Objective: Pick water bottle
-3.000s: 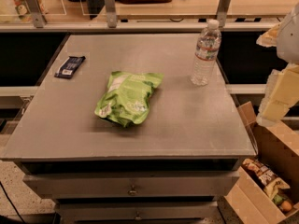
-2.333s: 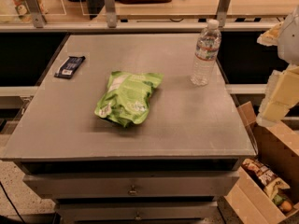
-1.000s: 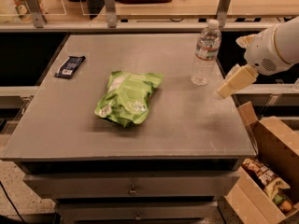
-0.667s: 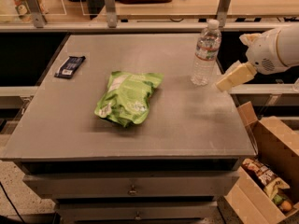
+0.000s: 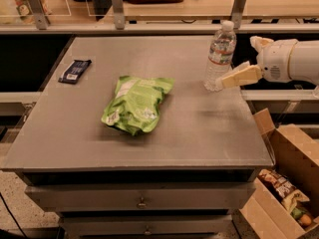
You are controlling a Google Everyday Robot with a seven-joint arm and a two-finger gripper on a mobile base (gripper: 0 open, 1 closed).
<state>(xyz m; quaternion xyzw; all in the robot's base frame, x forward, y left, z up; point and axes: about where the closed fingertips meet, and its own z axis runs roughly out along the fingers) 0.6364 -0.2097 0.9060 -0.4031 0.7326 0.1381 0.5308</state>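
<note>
The water bottle (image 5: 220, 54) stands upright near the back right of the grey table (image 5: 199, 133). It is clear and ribbed, with a white cap and a white-and-red label band. My gripper (image 5: 236, 63) comes in from the right edge on a white arm and is just right of the bottle, at the height of its lower half. It is open and empty. One cream finger (image 5: 240, 76) points left and down, with its tip by the bottle's base; the other finger (image 5: 259, 42) is higher and further back. I cannot tell whether the lower finger touches the bottle.
A green snack bag (image 5: 137, 103) lies in the table's middle. A dark wrapped bar (image 5: 75, 70) lies at the back left. An open cardboard box (image 5: 289, 156) with snacks stands on the floor to the right. A railed shelf (image 5: 174, 26) runs behind the table.
The arm has swung in from the right edge and moved left and down toward the bottle. The bottle, bag and bar have not moved.
</note>
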